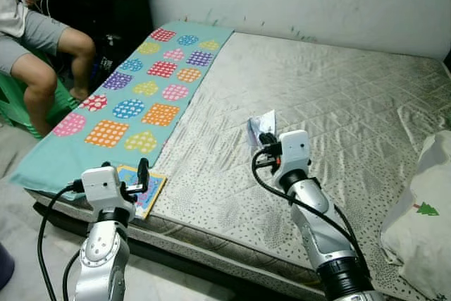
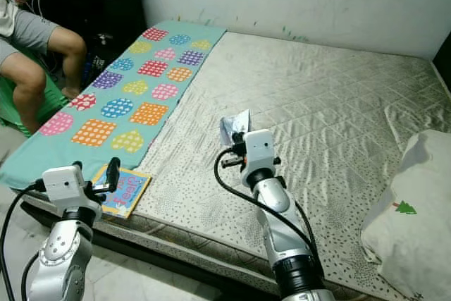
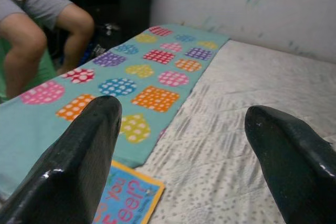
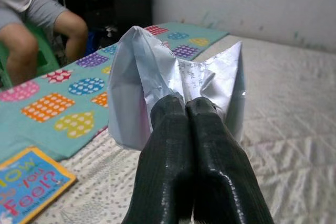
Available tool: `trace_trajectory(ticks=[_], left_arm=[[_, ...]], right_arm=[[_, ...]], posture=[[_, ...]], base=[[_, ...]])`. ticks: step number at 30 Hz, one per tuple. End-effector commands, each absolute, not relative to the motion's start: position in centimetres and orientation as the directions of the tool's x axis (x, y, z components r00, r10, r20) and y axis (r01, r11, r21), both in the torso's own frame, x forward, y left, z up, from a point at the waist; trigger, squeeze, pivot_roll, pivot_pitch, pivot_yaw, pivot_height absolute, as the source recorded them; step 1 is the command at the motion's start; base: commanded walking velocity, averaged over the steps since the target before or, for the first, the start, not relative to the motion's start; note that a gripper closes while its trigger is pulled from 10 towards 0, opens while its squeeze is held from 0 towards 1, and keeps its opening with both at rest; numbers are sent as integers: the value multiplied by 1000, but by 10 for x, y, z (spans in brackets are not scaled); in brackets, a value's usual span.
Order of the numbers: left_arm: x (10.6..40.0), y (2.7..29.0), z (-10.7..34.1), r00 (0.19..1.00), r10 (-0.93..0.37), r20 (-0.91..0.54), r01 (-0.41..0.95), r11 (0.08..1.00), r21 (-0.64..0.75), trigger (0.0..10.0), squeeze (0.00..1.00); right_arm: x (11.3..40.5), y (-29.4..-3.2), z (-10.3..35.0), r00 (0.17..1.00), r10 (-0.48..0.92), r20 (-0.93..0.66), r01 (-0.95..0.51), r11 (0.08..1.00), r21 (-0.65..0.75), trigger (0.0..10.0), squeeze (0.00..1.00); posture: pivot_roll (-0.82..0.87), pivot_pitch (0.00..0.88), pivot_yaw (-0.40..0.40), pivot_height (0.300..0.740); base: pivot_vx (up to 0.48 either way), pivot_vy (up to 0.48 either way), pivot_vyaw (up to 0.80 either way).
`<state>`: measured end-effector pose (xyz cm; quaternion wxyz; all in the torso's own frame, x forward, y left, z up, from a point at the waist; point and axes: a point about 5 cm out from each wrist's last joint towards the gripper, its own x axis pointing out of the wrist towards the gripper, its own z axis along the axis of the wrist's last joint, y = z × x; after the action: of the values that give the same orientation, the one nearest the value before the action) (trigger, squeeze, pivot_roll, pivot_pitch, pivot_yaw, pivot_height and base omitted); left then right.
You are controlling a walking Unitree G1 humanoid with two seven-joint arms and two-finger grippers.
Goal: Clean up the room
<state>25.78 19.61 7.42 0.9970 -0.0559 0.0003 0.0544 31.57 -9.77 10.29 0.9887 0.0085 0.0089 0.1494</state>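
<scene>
- Our right gripper [image 4: 191, 111] pinches a silver wrapper [image 4: 157, 82] above the mattress [image 1: 338, 103].
- Our left gripper [image 3: 189, 145], fingers spread, hovers over a book [image 1: 144, 187] at the mattress edge; its title shows at the wrists.

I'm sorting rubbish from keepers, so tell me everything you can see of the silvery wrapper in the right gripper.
The silvery wrapper looks like thin, shiny foil or plastic, crumpled and creased, with faint small print on its inner face. It stands upright, its two flaps spreading apart above the right gripper, whose black fingers are pinched shut on its lower middle. It is held above the quilted mattress, apart from it. Only the fingers touch it. Whether anything is inside cannot be told.
</scene>
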Motion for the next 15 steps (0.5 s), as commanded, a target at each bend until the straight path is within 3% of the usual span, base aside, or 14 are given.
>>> trace_trajectory(ticks=[1, 15], left_arm=[[261, 194, 79, 996, 91, 4, -90, 990, -110, 10000, 0], [263, 190, 79, 998, 70, 4, -68, 990, -127, 10000, 0]], right_arm=[[317, -104, 105, 963, 269, -15, -269, 963, 29, 10000, 0], [316, -107, 106, 964, 265, -3, -265, 964, 14, 10000, 0]], posture=[[-91, 0, 40, 740], [-103, 0, 47, 740]], base=[[0, 0, -800], [0, 0, -800]])
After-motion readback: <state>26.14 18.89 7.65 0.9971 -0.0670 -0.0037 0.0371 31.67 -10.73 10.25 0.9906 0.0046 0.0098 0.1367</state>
